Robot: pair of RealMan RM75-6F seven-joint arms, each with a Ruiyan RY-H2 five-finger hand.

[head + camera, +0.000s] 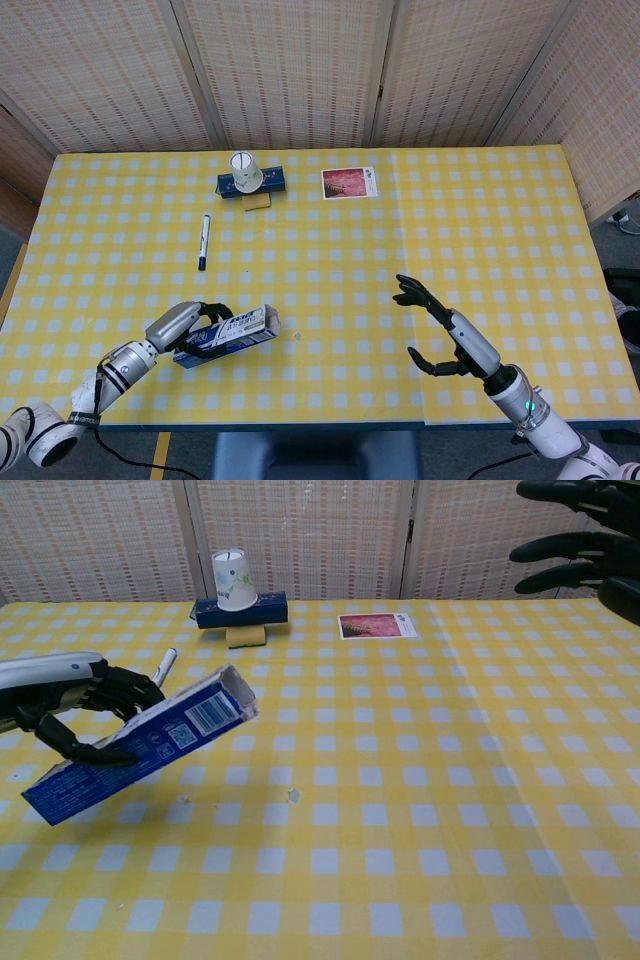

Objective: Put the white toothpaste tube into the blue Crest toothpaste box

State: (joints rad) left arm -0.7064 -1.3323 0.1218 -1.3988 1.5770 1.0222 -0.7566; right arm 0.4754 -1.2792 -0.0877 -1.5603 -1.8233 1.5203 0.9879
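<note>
The blue rectangular cardboard Crest toothpaste box (226, 333) (135, 744) is held in the left hand (186, 327) (75, 702), whose fingers are wrapped around its lower half. The box is carried low over the yellow-and-white checked tablecloth (420, 230) (400, 810) near the front-left edge, tilted, with its open flapped end raised and turned toward the table's middle. The white toothpaste tube cannot be made out in either view; whether it lies inside the box cannot be told.

The right hand (440, 335) (590, 530) is shown apart from the box, above the front-right part of the cloth, its dark fingers spread and lightly curved, with nothing between them.

At the far side of the table, a white paper cup (245, 171) (233, 579) is seen inverted on a dark blue flat box (262, 182) (262, 611), which rests on a small yellow block (258, 201) (245, 635). A picture card with a pink-red image (349, 183) (377, 626) lies flat to the right of them. A white marker pen with a dark cap (204, 241) (167, 661) lies between that stack and the left hand.
</note>
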